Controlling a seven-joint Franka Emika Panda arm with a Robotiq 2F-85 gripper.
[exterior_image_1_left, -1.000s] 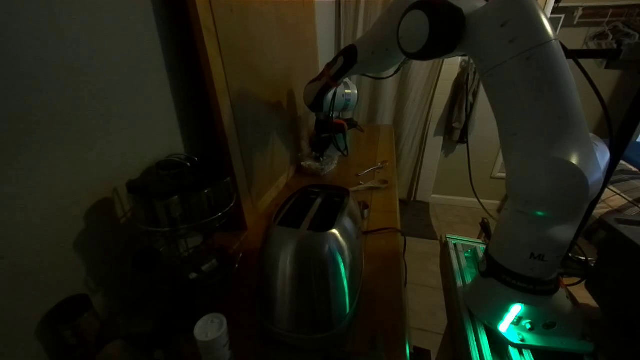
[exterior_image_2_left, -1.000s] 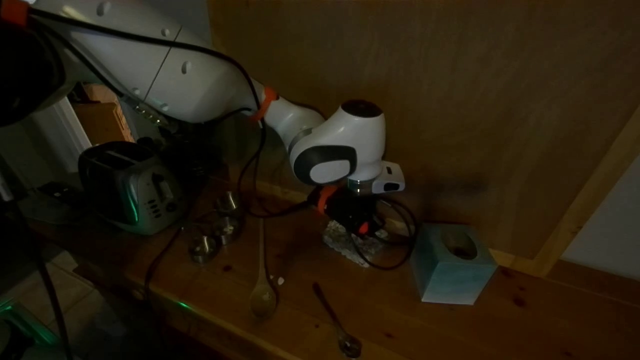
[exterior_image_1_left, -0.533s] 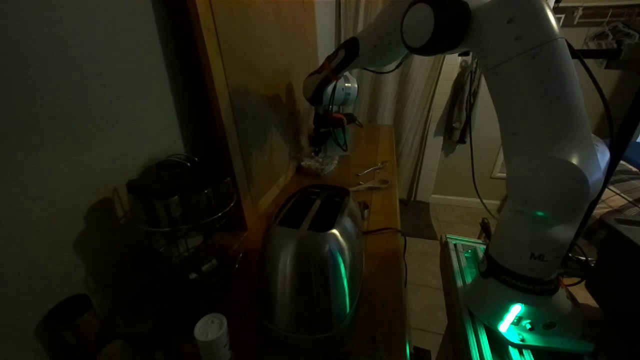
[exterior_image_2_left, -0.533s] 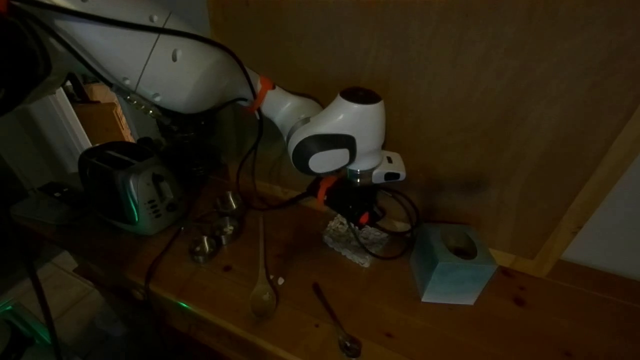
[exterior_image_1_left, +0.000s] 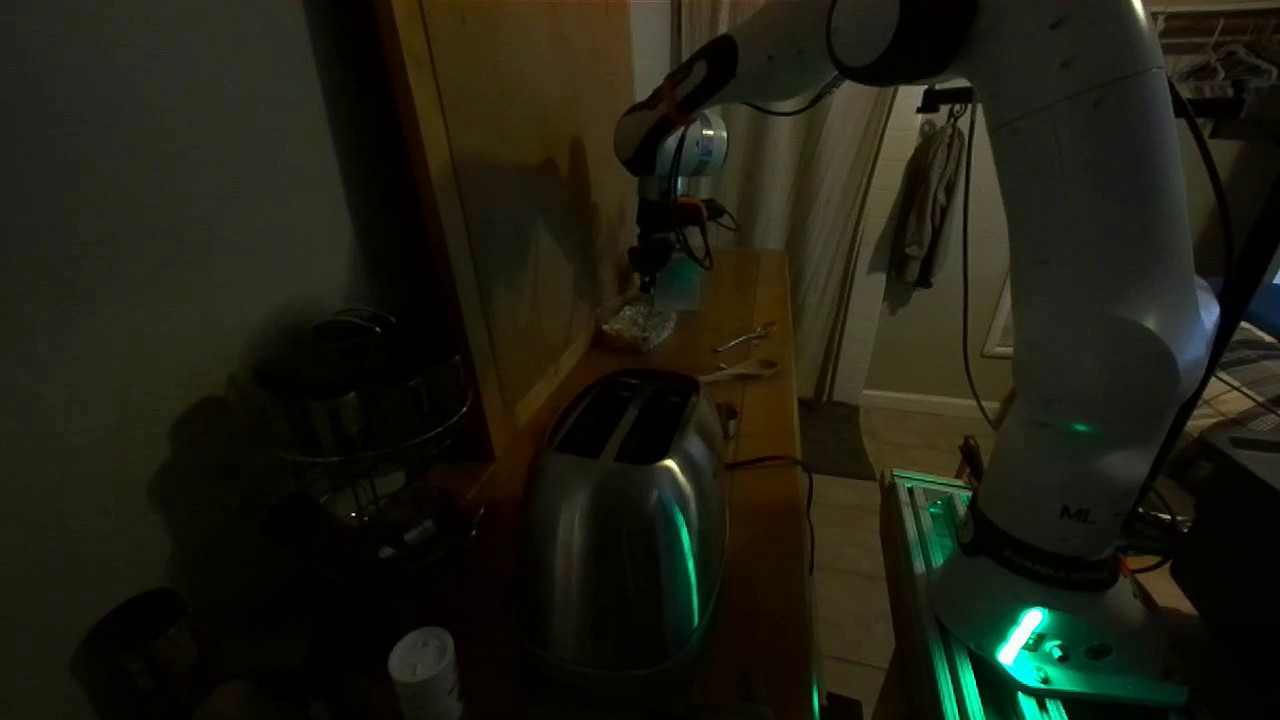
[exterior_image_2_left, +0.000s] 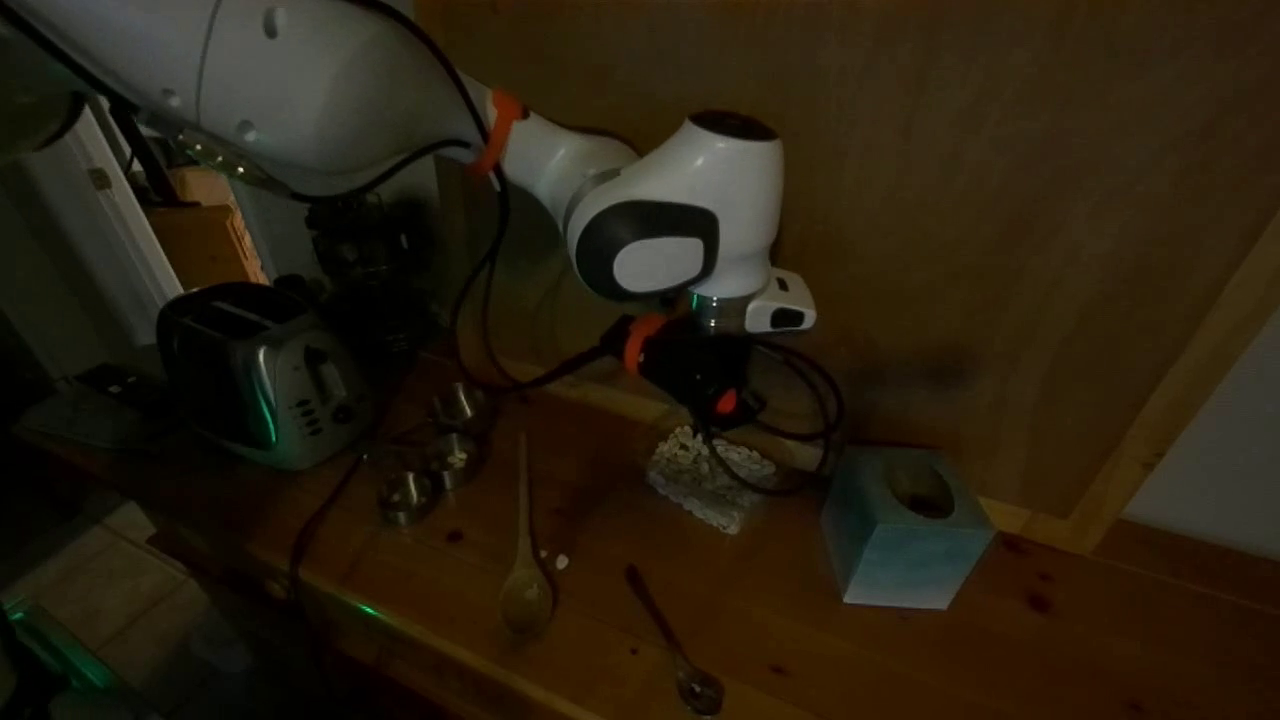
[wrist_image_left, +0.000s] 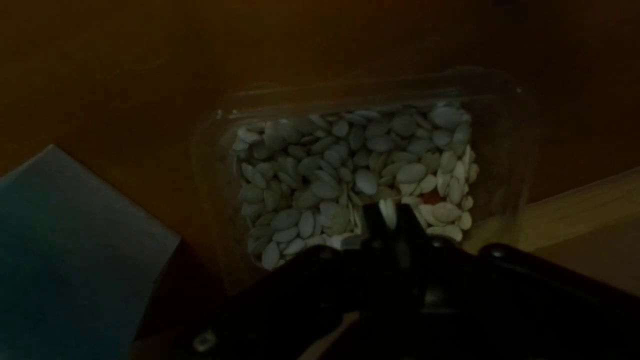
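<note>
Seeds (wrist_image_left: 325, 190): they are lying in a clear tub (wrist_image_left: 350, 96) on the wooden counter (exterior_image_2_left: 1130, 640).
Claw (wrist_image_left: 388, 210): it is hanging above, almost closed, pinching a pale seed (wrist_image_left: 387, 214) or two.
Blue box (exterior_image_2_left: 895, 560): it is standing alongside.

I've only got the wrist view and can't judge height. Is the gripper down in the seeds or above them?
Observer: Above. In an exterior view the gripper hangs over the seeds, not down among them.
Operator: And that blue-grey at my left edge, a solid block?
Observer: No, a box: an exterior view shows an oval opening in its top.
</note>
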